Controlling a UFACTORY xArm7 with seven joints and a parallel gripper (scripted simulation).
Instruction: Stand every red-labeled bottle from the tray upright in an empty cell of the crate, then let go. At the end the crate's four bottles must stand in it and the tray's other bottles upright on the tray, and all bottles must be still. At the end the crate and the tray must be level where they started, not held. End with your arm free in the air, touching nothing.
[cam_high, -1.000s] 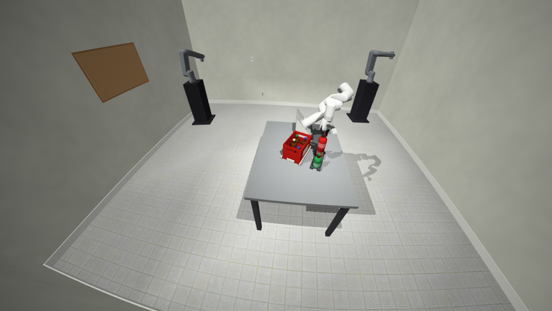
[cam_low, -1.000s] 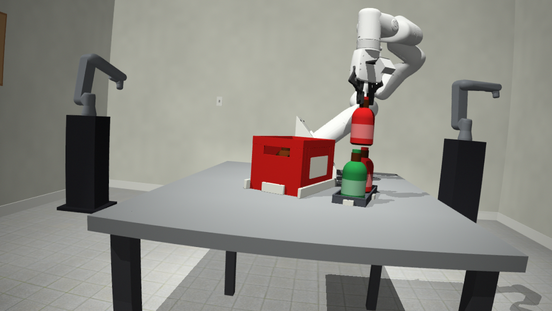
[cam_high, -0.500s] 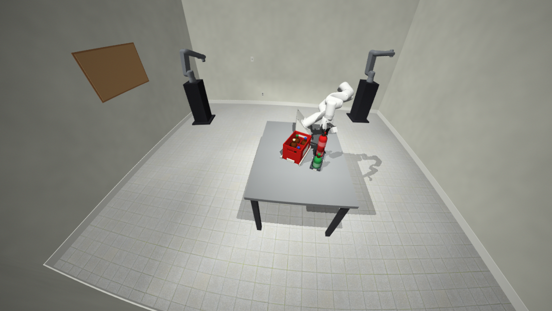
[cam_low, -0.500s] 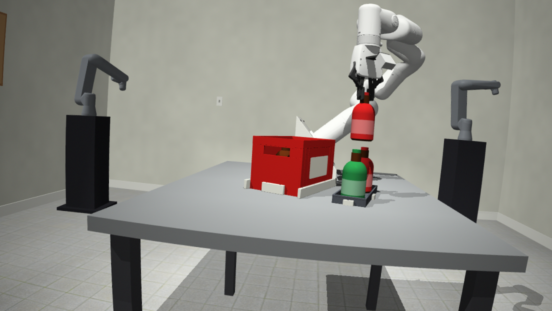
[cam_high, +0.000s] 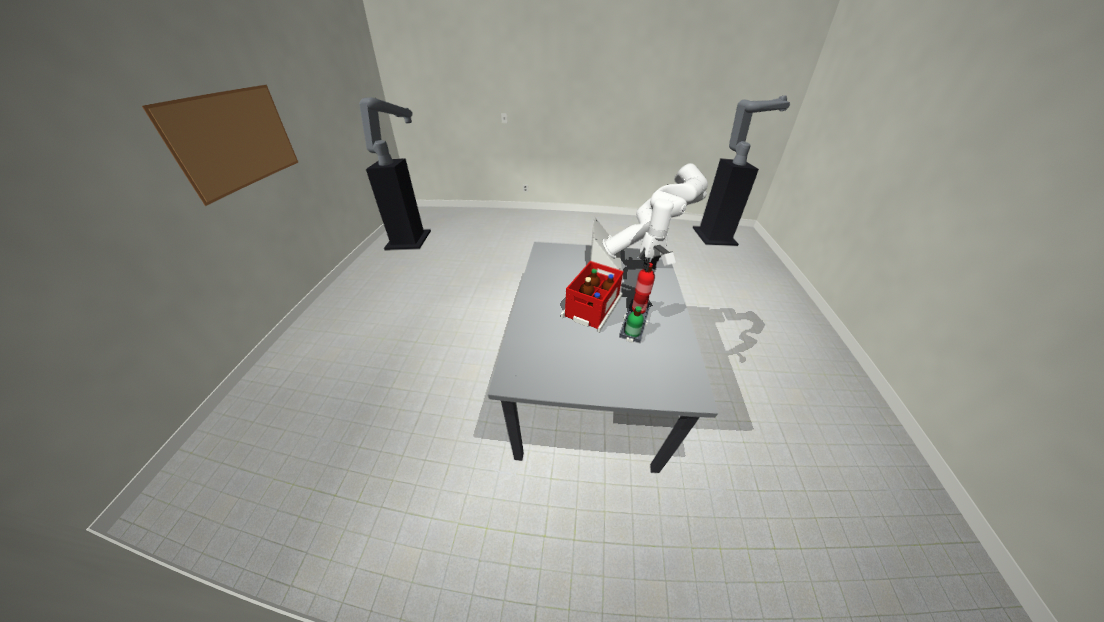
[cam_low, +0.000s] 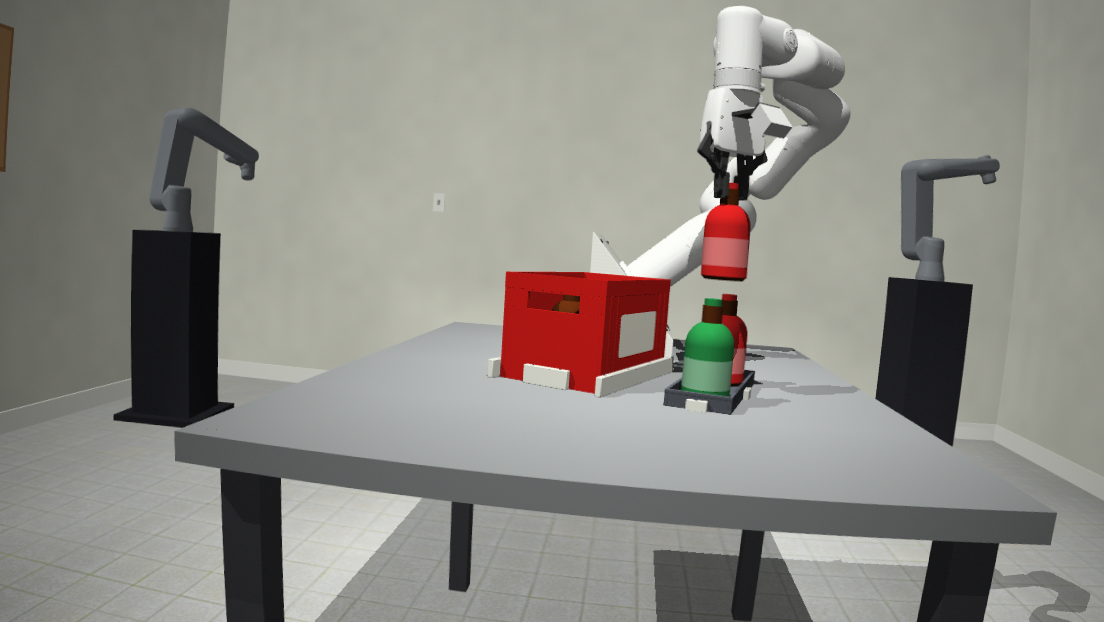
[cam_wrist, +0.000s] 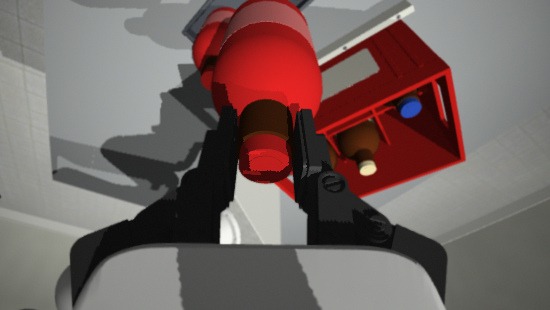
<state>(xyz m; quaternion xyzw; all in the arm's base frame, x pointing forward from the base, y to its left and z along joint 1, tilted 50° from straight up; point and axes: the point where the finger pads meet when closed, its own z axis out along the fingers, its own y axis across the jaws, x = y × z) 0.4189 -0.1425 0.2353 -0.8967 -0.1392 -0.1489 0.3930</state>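
Note:
My gripper (cam_low: 730, 176) is shut on the neck of a red bottle (cam_low: 725, 241) with a red label and holds it upright in the air, well above the dark tray (cam_low: 709, 394). It also shows in the wrist view (cam_wrist: 265, 75), with the fingers around its brown neck. On the tray stand a green bottle (cam_low: 706, 353) in front and a second red bottle (cam_low: 736, 330) behind it. The red crate (cam_low: 585, 327) stands to the left of the tray. In the wrist view the crate (cam_wrist: 400, 120) holds a brown bottle with a cream cap (cam_wrist: 361, 150) and one with a blue cap (cam_wrist: 410, 106).
White guide blocks (cam_low: 546, 376) lie around the crate's base. Two black pedestals with grey arms (cam_low: 173, 309) (cam_low: 923, 347) stand on the floor beside the table. My white arm (cam_low: 772, 92) reaches in from the far side of the table.

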